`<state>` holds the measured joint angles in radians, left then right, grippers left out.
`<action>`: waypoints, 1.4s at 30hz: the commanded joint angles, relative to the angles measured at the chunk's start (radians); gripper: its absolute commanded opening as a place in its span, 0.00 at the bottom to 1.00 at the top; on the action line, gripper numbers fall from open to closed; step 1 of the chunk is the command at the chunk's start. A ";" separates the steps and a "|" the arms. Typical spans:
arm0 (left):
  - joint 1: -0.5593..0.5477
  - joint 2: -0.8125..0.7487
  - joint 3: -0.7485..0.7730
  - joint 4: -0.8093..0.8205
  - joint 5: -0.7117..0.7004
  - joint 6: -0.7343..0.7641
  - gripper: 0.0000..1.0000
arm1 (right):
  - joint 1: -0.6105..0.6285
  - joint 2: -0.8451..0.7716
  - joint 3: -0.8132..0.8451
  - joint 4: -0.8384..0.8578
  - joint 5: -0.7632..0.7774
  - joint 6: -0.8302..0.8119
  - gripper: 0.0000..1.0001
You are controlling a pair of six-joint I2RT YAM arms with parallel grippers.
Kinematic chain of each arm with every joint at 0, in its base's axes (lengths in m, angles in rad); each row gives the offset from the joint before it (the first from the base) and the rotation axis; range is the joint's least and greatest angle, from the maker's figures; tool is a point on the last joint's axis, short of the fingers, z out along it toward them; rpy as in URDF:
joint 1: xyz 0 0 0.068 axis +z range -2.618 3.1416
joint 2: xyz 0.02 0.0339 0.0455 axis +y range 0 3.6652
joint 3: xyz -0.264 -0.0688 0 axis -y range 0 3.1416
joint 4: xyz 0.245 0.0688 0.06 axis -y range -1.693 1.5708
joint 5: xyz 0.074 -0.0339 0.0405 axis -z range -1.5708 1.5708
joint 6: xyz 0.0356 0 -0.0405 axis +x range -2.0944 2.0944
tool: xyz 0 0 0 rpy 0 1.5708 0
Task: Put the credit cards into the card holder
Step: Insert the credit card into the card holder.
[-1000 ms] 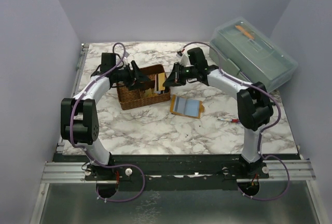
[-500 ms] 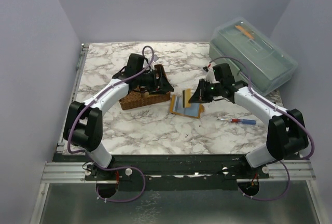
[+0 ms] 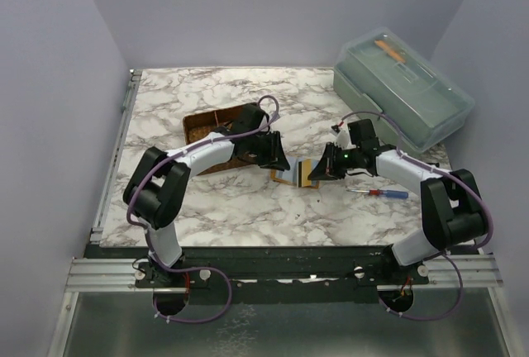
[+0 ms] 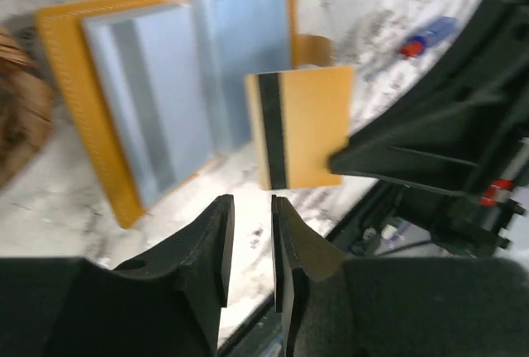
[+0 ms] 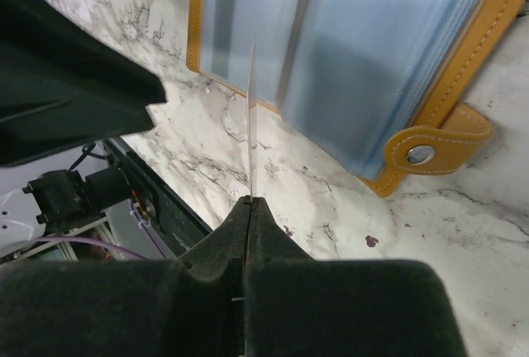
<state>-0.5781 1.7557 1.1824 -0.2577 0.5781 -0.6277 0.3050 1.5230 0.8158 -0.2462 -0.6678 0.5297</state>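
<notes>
L pincer (image 4: 248, 249): hovering just beside card holder (image 4: 165, 92), jaws a slit apart, gripping nothing. Holder lying open on desk (image 3: 248, 208) betw. both pincers, clear sleeves facing up. One yellowish credit card (image 4: 302, 126) hanging on edge just above holder, stripe edge leading, approx. parallel to the fold. R pincer (image 5: 250, 204): clamping card by edge opp. the stripe. R arm nearer, so prob. doing the inserting, w/ L steadying.
</notes>
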 commanded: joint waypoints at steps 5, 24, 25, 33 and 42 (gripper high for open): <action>-0.018 0.098 0.025 0.003 -0.171 0.005 0.22 | -0.032 0.063 -0.035 0.118 -0.121 -0.013 0.00; -0.025 0.149 -0.006 -0.032 -0.271 -0.009 0.13 | -0.063 0.222 -0.029 0.209 -0.180 0.006 0.00; -0.025 0.151 -0.006 -0.033 -0.271 -0.008 0.13 | -0.064 0.230 -0.028 0.211 -0.180 0.008 0.00; -0.034 0.161 0.002 -0.048 -0.282 0.003 0.11 | -0.066 0.284 -0.004 0.234 -0.175 0.029 0.00; -0.059 0.180 0.008 -0.074 -0.318 0.015 0.10 | -0.068 0.337 0.056 0.237 -0.171 0.026 0.00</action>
<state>-0.6250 1.8854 1.1843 -0.2737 0.3222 -0.6250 0.2466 1.8320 0.8291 -0.0299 -0.8433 0.5594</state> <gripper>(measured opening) 0.103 0.005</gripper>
